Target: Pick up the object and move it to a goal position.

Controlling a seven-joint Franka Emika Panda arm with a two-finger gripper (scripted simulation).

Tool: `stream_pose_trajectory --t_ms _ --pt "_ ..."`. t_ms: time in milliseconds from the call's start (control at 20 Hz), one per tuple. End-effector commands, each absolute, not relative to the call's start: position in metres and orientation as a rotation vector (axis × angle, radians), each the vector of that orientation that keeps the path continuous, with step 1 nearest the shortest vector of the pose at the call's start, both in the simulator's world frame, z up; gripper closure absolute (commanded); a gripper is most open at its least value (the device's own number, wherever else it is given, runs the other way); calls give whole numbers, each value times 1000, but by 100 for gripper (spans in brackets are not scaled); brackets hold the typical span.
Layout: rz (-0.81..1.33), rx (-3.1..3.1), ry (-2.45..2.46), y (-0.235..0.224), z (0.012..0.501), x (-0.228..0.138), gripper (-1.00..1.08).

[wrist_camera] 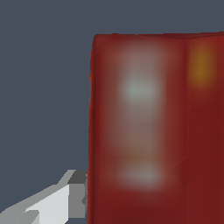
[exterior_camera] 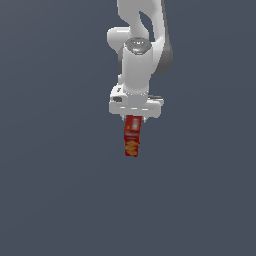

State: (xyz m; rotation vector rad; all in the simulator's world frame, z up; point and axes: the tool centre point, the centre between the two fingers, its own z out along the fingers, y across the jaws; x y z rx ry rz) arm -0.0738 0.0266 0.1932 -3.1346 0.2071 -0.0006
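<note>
The object, a small narrow red box [exterior_camera: 132, 137] with a yellow-orange pattern at its lower end and a pale band near its top, hangs upright from my gripper [exterior_camera: 133, 120]. The gripper points down and is shut on the box's upper end; the fingers are mostly hidden behind the box and the hand. In the wrist view the red box [wrist_camera: 153, 131] fills most of the picture, blurred, with one grey fingertip [wrist_camera: 76, 192] pressed against its side. No goal marker shows in either view.
The white arm [exterior_camera: 140, 50] comes down from the top of the exterior view. A plain dark grey-blue surface [exterior_camera: 50, 190] lies all around, with nothing else on it.
</note>
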Motion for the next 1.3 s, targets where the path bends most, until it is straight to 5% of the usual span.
stream_pose_trajectory --t_ms 0,600,1250 --pt "0 -3135 207 27 192 -74 108" --pt "-1 -3135 207 34 197 -70 108" --pt "0 -3134 208 103 235 -35 108"
